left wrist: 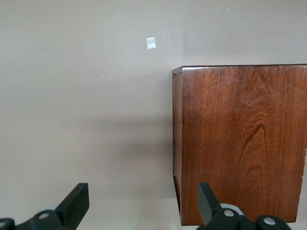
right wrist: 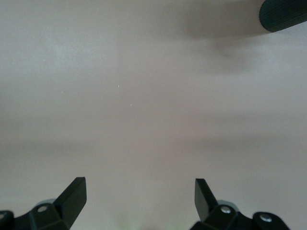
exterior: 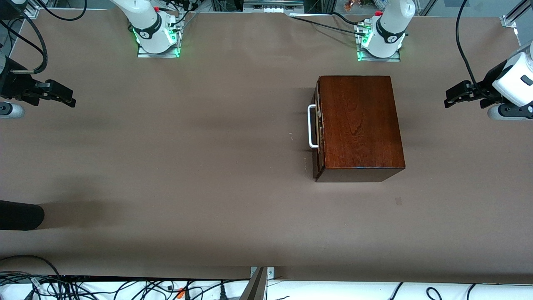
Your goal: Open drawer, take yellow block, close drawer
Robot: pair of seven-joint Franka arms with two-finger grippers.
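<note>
The right gripper (exterior: 68, 99) hangs over bare tabletop (exterior: 187, 146) at the right arm's end, its fingers (right wrist: 72, 196) spread wide with nothing between them; its wrist view shows only the brown surface and a dark rounded object (right wrist: 284, 14) at the edge of the picture. The left gripper (exterior: 452, 96) hangs at the left arm's end, also spread wide and empty (its fingers (left wrist: 76, 203) frame plain tabletop and one corner of the wooden box (left wrist: 240, 143)). Both arms wait, well apart from the box.

The dark reddish-brown box stands toward the left arm's end of the tabletop, in front of that arm's base. Its drawer (exterior: 318, 133) faces the right arm's end and looks shut or very nearly so; a thin pale strip shows along the front, and I cannot tell whether that is a slight gap. The white bar handle (exterior: 311, 126) sticks out from the drawer front, untouched. The yellow block is not visible in any view. A small grey patch (exterior: 398, 201) lies on the tabletop nearer the front camera than the box.
</note>
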